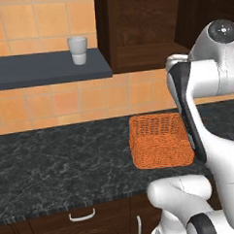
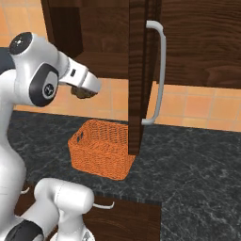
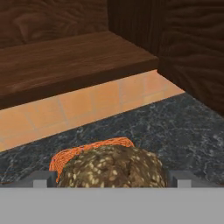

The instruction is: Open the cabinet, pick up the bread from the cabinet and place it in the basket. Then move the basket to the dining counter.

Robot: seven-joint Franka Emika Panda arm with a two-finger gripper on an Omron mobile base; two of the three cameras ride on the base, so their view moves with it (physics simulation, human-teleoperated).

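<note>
Bread (image 3: 113,167) fills the near foreground of the hand view, a dark brown seeded roll sitting between the two finger tips (image 3: 40,178), which press in on it from both sides. So the gripper (image 2: 84,92) holds the bread; from the right base view the roll shows as a dark lump at the end of the hand, up in the air above the basket (image 2: 101,148) and a little to its left.

Going left to right in the left base view: a white cup (image 1: 78,50) stands on a dark grey shelf (image 1: 43,68) against the orange tiled wall, then the black marbled counter (image 1: 58,161) stretches below, then the orange wicker basket rests on it (partly behind the arm).

From the right base view the cabinet (image 2: 202,47) stands open, its door (image 2: 140,70) swung out edge-on toward the camera, with the long silver bar handle (image 2: 159,70) on its right face. The door's lower corner hangs just over the basket's right rim. The cabinet's wooden floor shows bare in the hand view.
</note>
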